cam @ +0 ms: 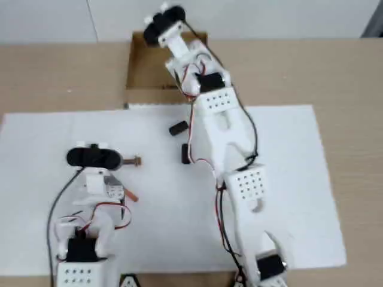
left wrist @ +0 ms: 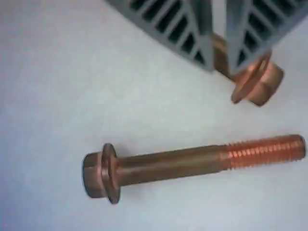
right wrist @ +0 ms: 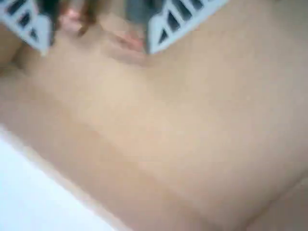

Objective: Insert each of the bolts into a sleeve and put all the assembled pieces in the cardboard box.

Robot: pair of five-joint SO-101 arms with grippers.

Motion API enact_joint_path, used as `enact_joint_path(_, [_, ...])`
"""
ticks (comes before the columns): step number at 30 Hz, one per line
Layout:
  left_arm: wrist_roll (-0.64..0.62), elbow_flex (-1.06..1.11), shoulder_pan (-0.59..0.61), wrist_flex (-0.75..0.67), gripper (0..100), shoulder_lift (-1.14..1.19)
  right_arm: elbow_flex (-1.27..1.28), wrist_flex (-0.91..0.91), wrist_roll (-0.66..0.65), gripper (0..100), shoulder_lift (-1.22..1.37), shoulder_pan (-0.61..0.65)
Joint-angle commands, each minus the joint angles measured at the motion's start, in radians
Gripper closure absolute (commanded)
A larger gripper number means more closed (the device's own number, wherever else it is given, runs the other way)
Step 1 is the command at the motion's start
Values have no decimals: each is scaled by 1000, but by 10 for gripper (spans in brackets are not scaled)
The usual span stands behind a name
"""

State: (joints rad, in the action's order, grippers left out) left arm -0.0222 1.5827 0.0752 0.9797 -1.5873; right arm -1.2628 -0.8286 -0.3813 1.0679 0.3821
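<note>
My left gripper (left wrist: 219,60) is shut on a copper bolt (left wrist: 257,82), whose flanged head sticks out past the grey fingers (left wrist: 185,33). In the high view this bolt (cam: 134,160) pokes out beside the left gripper (cam: 96,158). A second copper bolt (left wrist: 192,161) lies flat on the white sheet, also seen near the left wrist (cam: 130,195). Two black sleeves (cam: 178,128) (cam: 186,153) lie mid-sheet by the right arm. My right gripper (right wrist: 98,29) hangs over the cardboard box (cam: 143,72), fingers (right wrist: 178,19) apart, with blurred coppery and dark shapes between them.
The white sheet (cam: 281,179) covers most of the wooden table. The right arm (cam: 230,137) stretches diagonally from the front edge to the box at the back. The box's cardboard floor (right wrist: 192,120) lies under the right gripper.
</note>
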Motion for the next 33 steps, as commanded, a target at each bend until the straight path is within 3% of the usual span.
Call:
enact_joint_path(1, [3,-4,6,-23,993,-8,-75,-25,-9,901,-22,-7])
enact_joint_path(13, [3,-4,6,-23,993,-8,-413,-495,-2,902,-15,-4])
enact_joint_path(26, [3,-4,6,-23,993,-8,-419,-849,187,902,-168,24])
enact_joint_path(33, [3,-4,6,-23,993,-8,-322,-875,222,902,-265,36])
